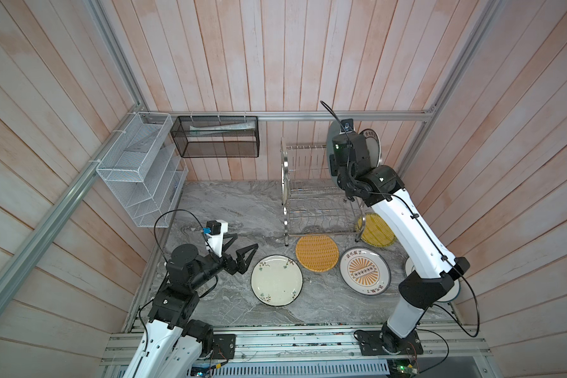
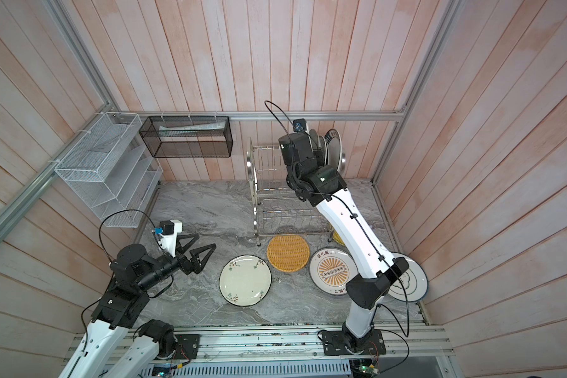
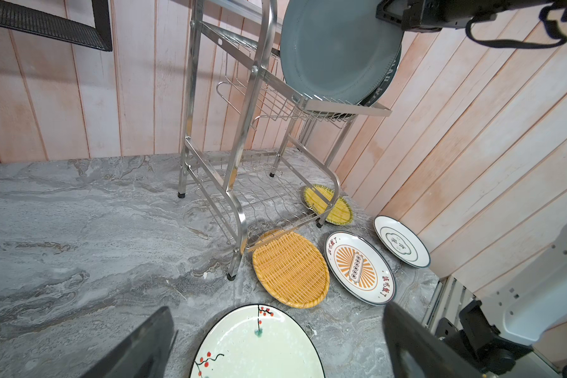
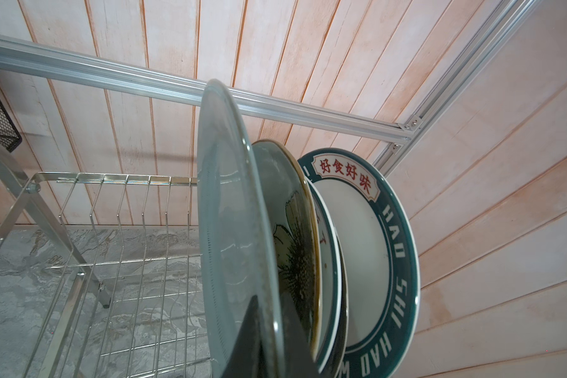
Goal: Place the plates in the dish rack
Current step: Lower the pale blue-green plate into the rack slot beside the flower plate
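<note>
Seen from above: grey veined marble top (image 1: 229,203), boxed in by pale pink plank walls (image 1: 275,65), with an aluminium rail (image 1: 308,115) running along the back.

At 10 o'clock, tied to the frame, a white mesh organizer (image 1: 138,167). At 11 o'clock, hung from the rail, a black mesh basket (image 1: 215,137).

At 8 o'clock, left gripper (image 1: 244,242) poised over bare marble, jaws spread wide, just left of the cream plate (image 1: 276,280) lying flat at 6 o'clock. Just right of that, orange plate (image 1: 317,252), flat, its far edge tucked under the rack's near rail.

At 1 o'clock, close to the back wall, the rack (image 1: 284,183). At its top tier's right end, right gripper (image 4: 272,340) pinching the rim of the grey plate (image 4: 229,212), held upright on edge; whether seated between the prongs, impossible to tell. Just beyond it, upright in the same tier: flower plate (image 4: 295,235), a third plate (image 4: 331,278) mostly hidden, and teal plate (image 4: 373,255) nearest the right wall.

At 5 o'clock, sunburst plate (image 1: 364,271), flat, near the orange one. At 3 o'clock, yellow plate (image 1: 375,230), partly under the rack's near right corner. At 4 o'clock, by the right wall, ringed plate (image 2: 409,278), half hidden behind the right arm (image 2: 357,235).
</note>
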Robot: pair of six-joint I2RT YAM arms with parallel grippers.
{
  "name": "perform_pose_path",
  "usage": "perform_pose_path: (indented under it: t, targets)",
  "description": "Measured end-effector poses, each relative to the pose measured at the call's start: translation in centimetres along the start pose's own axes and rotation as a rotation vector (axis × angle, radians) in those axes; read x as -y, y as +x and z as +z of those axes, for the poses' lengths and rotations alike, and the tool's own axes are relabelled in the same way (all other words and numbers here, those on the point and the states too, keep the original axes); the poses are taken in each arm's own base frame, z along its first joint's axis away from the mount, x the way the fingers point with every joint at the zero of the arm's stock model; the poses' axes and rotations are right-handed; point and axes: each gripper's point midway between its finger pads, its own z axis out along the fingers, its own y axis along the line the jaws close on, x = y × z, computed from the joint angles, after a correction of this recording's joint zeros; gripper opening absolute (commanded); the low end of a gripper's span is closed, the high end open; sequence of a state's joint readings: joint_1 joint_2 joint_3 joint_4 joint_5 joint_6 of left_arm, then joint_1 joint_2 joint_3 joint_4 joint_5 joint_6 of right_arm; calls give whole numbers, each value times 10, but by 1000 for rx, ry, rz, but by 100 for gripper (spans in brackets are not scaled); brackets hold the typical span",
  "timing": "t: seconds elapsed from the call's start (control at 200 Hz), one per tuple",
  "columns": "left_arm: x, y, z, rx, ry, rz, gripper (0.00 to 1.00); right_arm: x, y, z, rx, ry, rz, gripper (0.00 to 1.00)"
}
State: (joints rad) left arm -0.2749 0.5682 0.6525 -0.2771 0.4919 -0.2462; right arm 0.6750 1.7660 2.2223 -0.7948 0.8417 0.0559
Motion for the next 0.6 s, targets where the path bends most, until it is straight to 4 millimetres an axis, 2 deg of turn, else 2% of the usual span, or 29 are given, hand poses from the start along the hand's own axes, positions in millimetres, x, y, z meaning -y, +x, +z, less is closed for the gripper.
perform_pose_path:
  t: [0.6]
  targets:
    - [0,0,0,0,1,0,100,-2,-4,-6,5,-11,-7,0]
